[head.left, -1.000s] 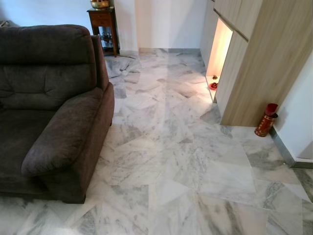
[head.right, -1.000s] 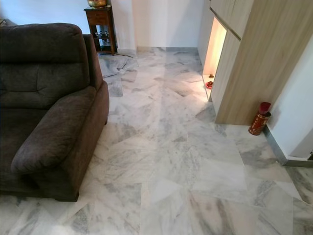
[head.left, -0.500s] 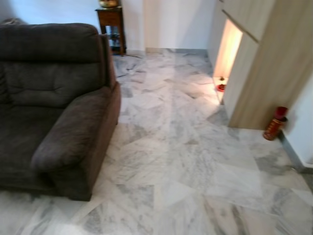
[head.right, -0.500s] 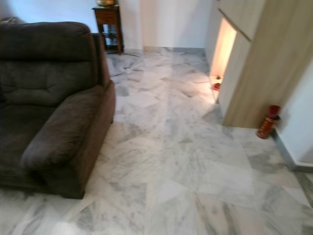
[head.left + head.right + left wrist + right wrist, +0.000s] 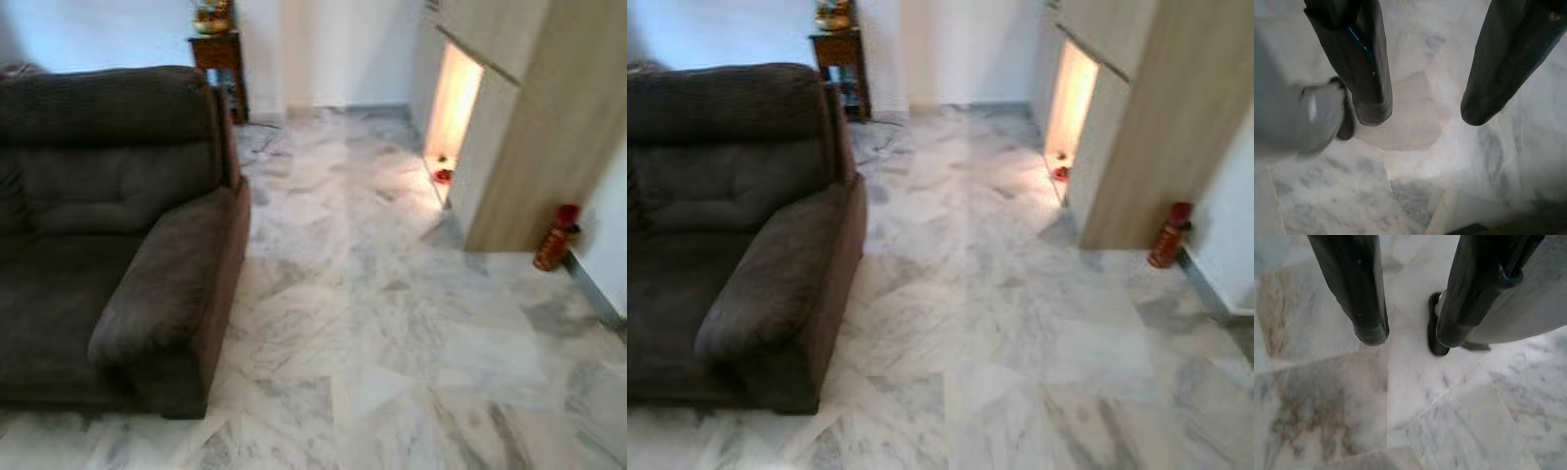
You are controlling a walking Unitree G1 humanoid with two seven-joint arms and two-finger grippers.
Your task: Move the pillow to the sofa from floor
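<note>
A dark brown sofa [image 5: 108, 235] stands on the left, its near armrest [image 5: 167, 279] toward me and its seat bare. I see no pillow on the marble floor [image 5: 392, 323]. In the left wrist view my left gripper [image 5: 1425, 115] hangs open over pale marble, nothing between its fingers [image 5: 1371, 73]. In the right wrist view my right gripper [image 5: 1410, 335] is open too, pointing down at the floor with nothing held.
A small wooden side table [image 5: 217, 54] stands behind the sofa by the far wall. A tall wood cabinet [image 5: 529, 127] with a lit niche [image 5: 453, 108] lines the right side. A red cylinder [image 5: 554, 238] stands against the right wall.
The whole picture has shifted right and is blurrier: the camera has turned left, bringing more of the sofa into view. Nothing in the room itself has moved.
</note>
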